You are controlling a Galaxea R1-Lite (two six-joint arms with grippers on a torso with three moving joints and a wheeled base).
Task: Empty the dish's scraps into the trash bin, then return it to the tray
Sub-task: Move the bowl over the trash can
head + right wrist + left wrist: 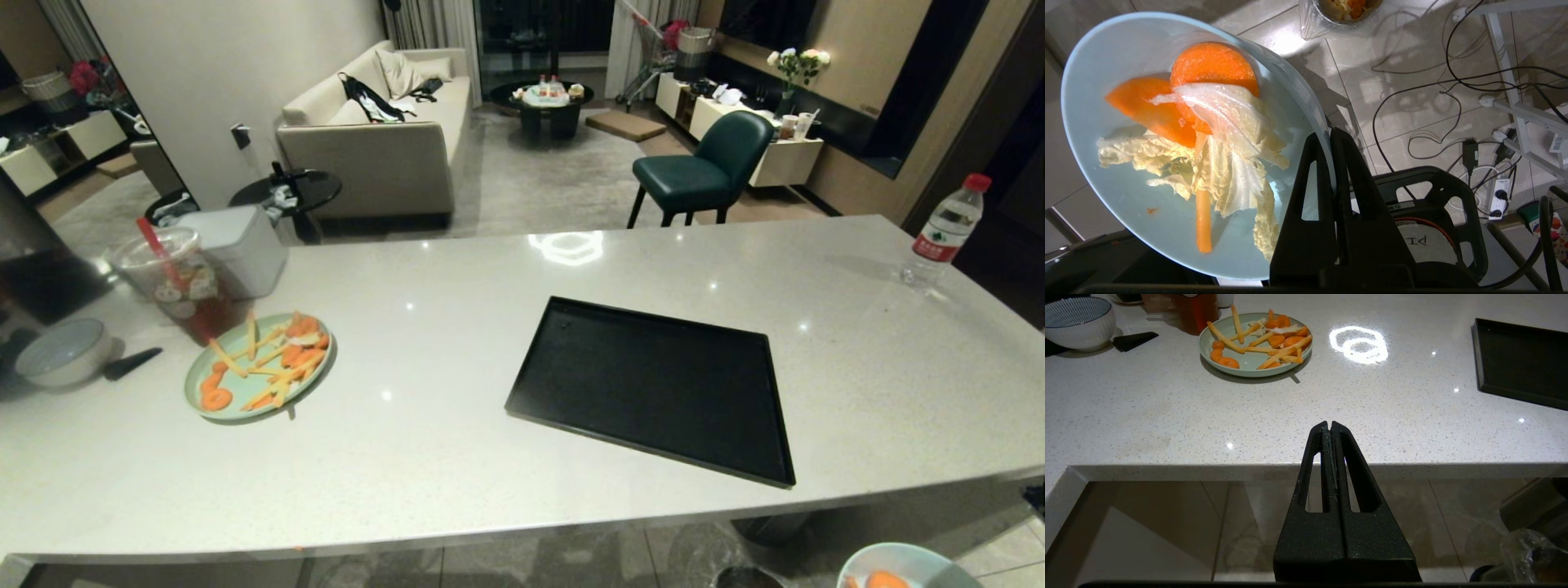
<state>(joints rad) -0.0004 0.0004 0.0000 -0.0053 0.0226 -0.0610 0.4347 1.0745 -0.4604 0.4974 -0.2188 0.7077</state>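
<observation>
Two black fingers of the right gripper (1329,134) are pinched together on the rim of the light-blue dish (1122,196), held beyond the counter edge and out over the tiled floor (1408,102). The dish is tilted, its open face toward the wrist camera. Inside lie the scraps (1208,134): orange carrot slices, one carrot stick and pale cabbage leaves. The steel trash bin (1349,8) with its clear liner stands on the floor beyond the dish, well apart. The black tray (653,388) lies on the counter, long axis running left to right. The left gripper (1329,426) hangs closed at the counter edge. A water bottle (943,233) carries a red label, text unreadable.
</observation>
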